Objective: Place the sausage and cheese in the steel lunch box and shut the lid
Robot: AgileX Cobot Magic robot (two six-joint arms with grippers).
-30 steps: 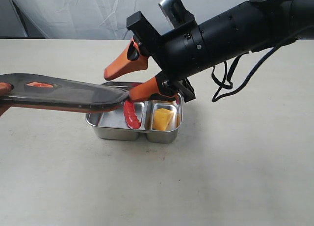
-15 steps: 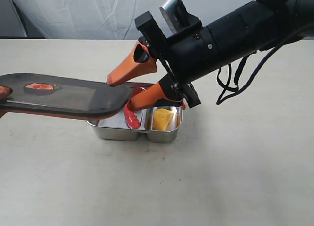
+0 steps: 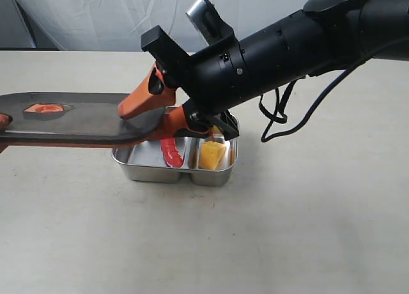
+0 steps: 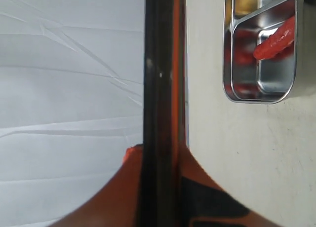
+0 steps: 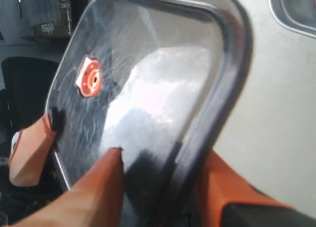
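Already the glossy red toy sausage [image 3: 170,152] and yellow-orange cheese wedge [image 3: 212,155] lie in the shiny steel lunch box [image 3: 150,172] mid-table. The left gripper [image 4: 159,155] pinches the dark translucent plastic lid [image 3: 77,115] flat over the table's left side. The right gripper [image 3: 144,118], jaws spread, straddles its other end, probably to guide closing.

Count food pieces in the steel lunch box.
2. The sausage lies in the larger compartment; the cheese sits in the smaller one. The lid covers part of the steel lunch box, so more may be hidden.
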